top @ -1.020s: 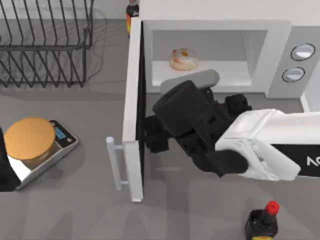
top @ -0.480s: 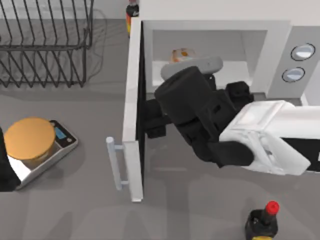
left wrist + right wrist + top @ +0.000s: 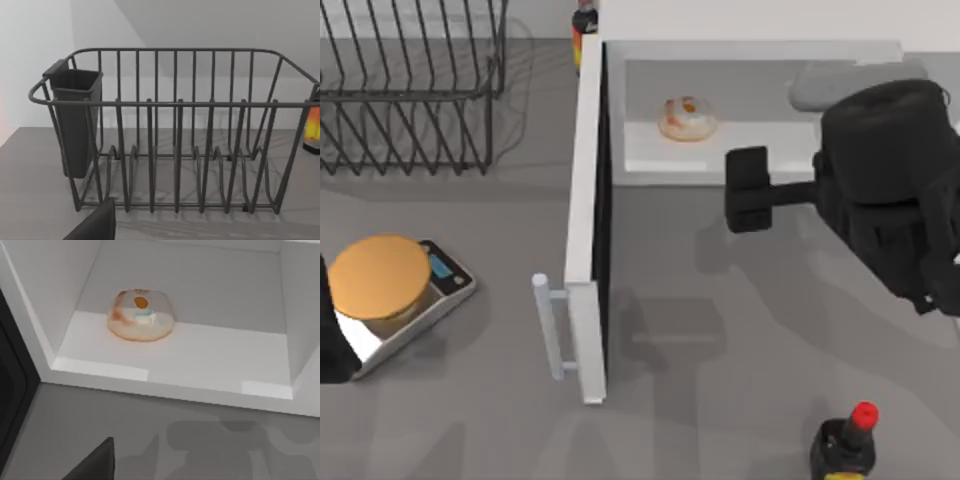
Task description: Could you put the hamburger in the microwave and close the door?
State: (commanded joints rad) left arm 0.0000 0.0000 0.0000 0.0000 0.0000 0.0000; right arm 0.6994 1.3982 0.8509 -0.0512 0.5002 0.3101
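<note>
Hamburger (image 3: 687, 118) sits on the pale floor of the microwave (image 3: 750, 50), toward the cavity's left half, set back a little from the front lip. Right wrist view: hamburger (image 3: 140, 315) rests flat, alone on the floor, orange patches on top, nothing touching it.

Right tool (image 3: 748, 190) hangs outside the cavity, in front of the opening and to the right of the hamburger, well apart from it. It holds nothing. Cannot tell whether its fingers are apart or together. The black arm behind it covers the microwave's right side.

Door (image 3: 585, 220) stands wide open, swung out toward the front on the microwave's left edge; bar handle faces left.

Left arm is parked at the surface's (image 3: 720, 340) left edge; its tool cannot be judged. Left wrist view faces a dark wire dish rack (image 3: 175, 130) with a cutlery cup (image 3: 75, 120).

Scale with orange disc (image 3: 378, 278) front left; red-capped bottle (image 3: 845, 445) at front right.
</note>
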